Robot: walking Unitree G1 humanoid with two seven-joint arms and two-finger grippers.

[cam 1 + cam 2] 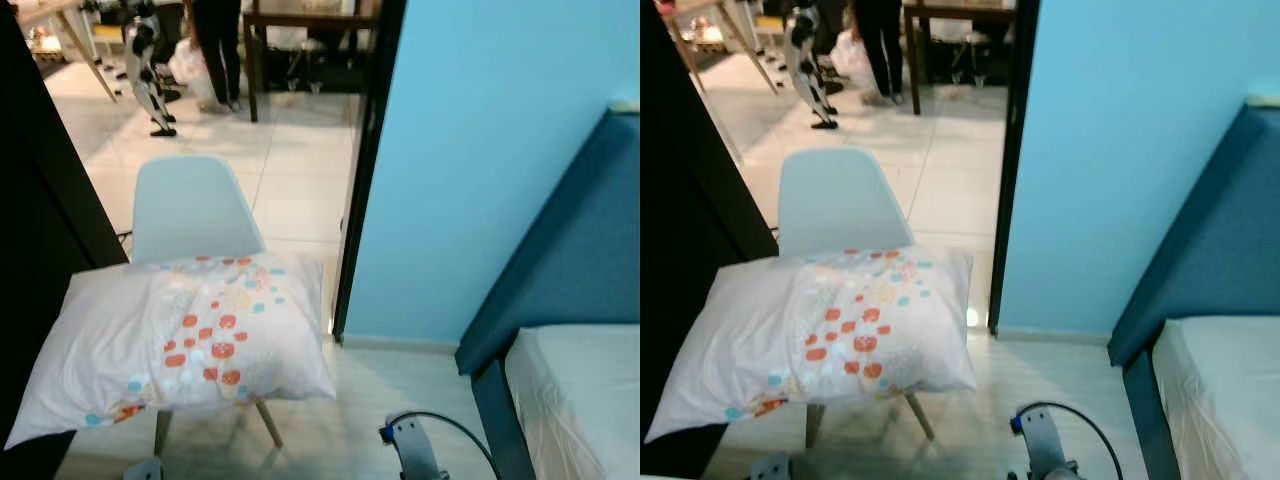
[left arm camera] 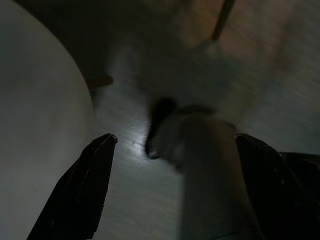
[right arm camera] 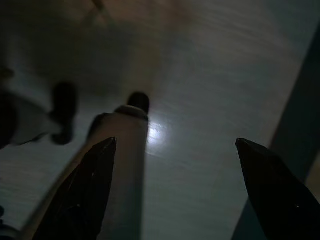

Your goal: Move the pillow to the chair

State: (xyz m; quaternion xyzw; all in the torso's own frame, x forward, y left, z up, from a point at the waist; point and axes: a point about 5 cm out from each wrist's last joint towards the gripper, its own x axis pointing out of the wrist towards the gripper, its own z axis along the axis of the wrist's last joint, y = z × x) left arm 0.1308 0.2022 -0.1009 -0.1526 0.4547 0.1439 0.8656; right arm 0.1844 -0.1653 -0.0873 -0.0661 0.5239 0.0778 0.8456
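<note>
A white pillow (image 1: 185, 340) with orange and blue dots lies flat on the seat of a white chair (image 1: 190, 205), overhanging it on both sides. The chair's backrest rises behind the pillow and its wooden legs show beneath. Both arms hang low, apart from the pillow. In the left wrist view my left gripper (image 2: 176, 137) is open over dim wooden floor, with nothing between its fingers. The right gripper (image 3: 176, 142) is also open over the floor, holding nothing. Part of the right arm (image 1: 415, 450) with a black cable shows at the bottom of the head views.
A blue wall (image 1: 480, 150) and a black door frame (image 1: 365, 170) stand right of the chair. A dark blue bed frame with a white mattress (image 1: 580, 400) is at the right. Through the doorway lie a tiled floor, a table, a person's legs (image 1: 218, 50) and another robot (image 1: 145, 60).
</note>
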